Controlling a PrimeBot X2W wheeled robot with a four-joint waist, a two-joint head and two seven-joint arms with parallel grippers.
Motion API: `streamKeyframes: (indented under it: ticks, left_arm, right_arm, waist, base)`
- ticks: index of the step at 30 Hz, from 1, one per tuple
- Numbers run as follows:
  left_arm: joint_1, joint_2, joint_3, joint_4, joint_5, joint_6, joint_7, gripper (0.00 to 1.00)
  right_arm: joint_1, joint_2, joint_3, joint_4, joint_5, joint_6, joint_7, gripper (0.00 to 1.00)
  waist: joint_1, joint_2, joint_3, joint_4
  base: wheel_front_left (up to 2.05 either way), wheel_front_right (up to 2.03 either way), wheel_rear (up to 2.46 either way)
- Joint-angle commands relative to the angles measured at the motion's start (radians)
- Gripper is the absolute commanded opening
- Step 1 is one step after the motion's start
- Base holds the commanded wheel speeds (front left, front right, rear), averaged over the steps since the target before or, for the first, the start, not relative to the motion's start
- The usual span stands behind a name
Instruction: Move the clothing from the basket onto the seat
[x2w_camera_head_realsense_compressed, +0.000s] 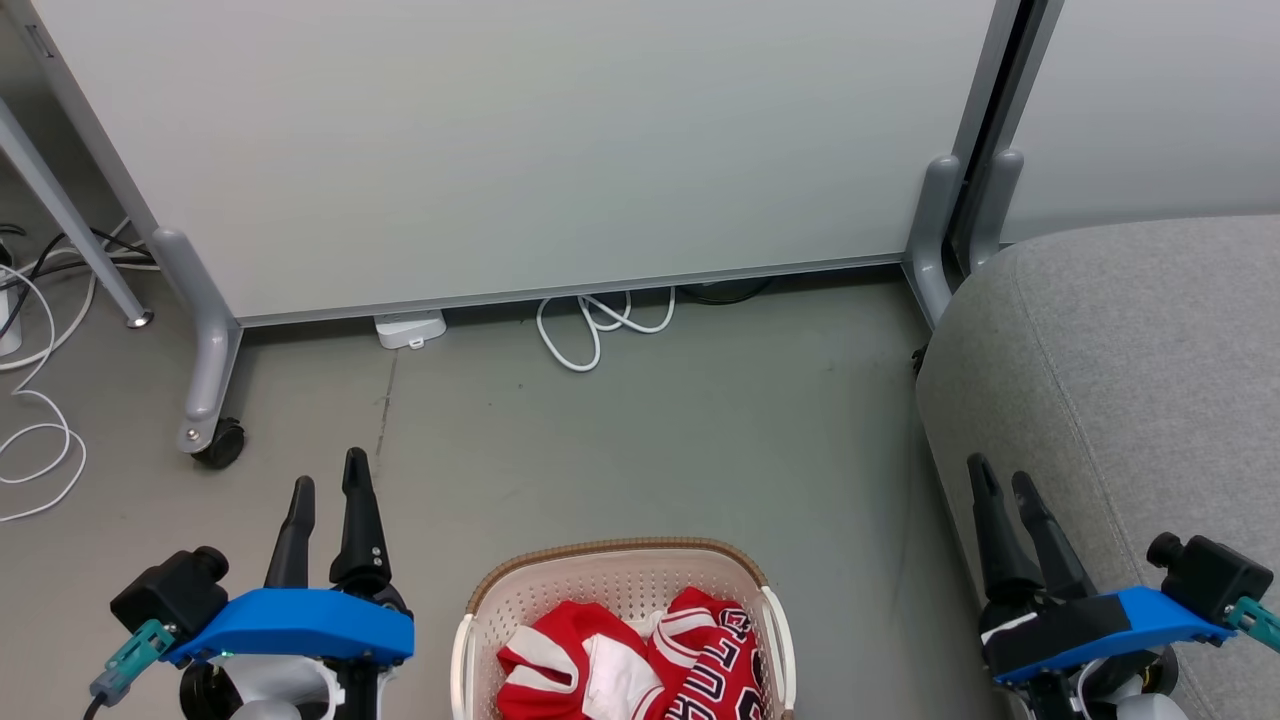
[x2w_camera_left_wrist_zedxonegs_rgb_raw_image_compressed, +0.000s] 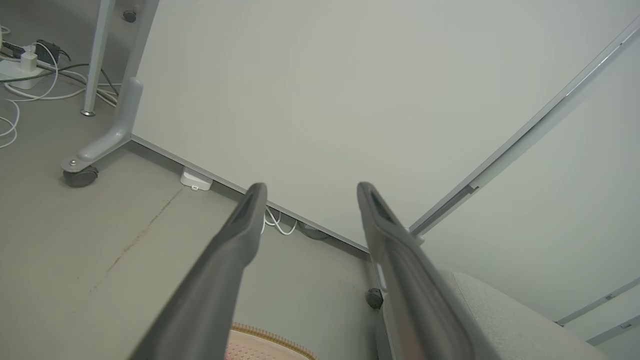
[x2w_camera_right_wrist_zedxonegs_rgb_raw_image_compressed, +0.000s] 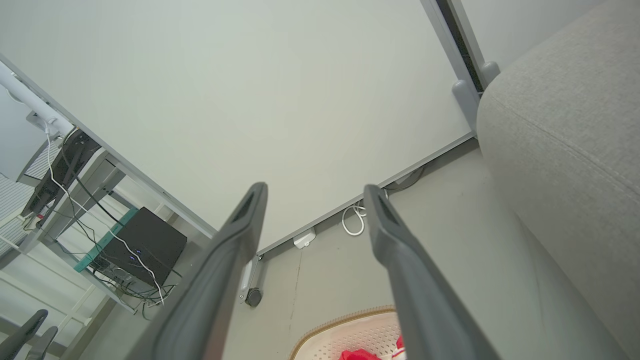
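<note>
The clothing (x2w_camera_head_realsense_compressed: 640, 665), two red garments, lies in the basket (x2w_camera_head_realsense_compressed: 600, 585) on the floor, at bottom centre of the head view, which shows the jersey lettering. The right wrist view shows a red edge, the left wrist view the basket rim. The seat (x2w_camera_head_realsense_compressed: 1150, 380) stands to the right, apart from the basket. The left gripper (x2w_camera_head_realsense_compressed: 329, 470) and right gripper (x2w_camera_head_realsense_compressed: 1000, 471) flank the basket, fingers spread, empty. Beyond stand a wheeled partition (x2w_camera_head_realsense_compressed: 520, 150) and a white cable (x2w_camera_head_realsense_compressed: 600, 325).
</note>
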Motion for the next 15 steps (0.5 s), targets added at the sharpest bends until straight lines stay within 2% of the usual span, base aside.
streamKeyframes:
  ticks: [1,15]
  left_arm:
    - [-0.026,0.007,-0.005,-0.006,0.037,0.004,-0.011,1.00]
    - [-0.027,0.007,-0.026,0.013,0.189,0.009,-0.051,1.00]
  right_arm:
    - [-0.012,-0.005,0.003,-0.007,-0.036,0.002,-0.012,1.00]
    - [-0.014,-0.005,0.025,0.004,-0.201,0.002,-0.052,1.00]
  waist:
    - [0.0000,0.0000,0.000,0.000]
    - [0.0000,0.0000,0.003,0.002]
  base:
    - [0.00,0.00,0.00]
    - [0.00,0.00,0.00]
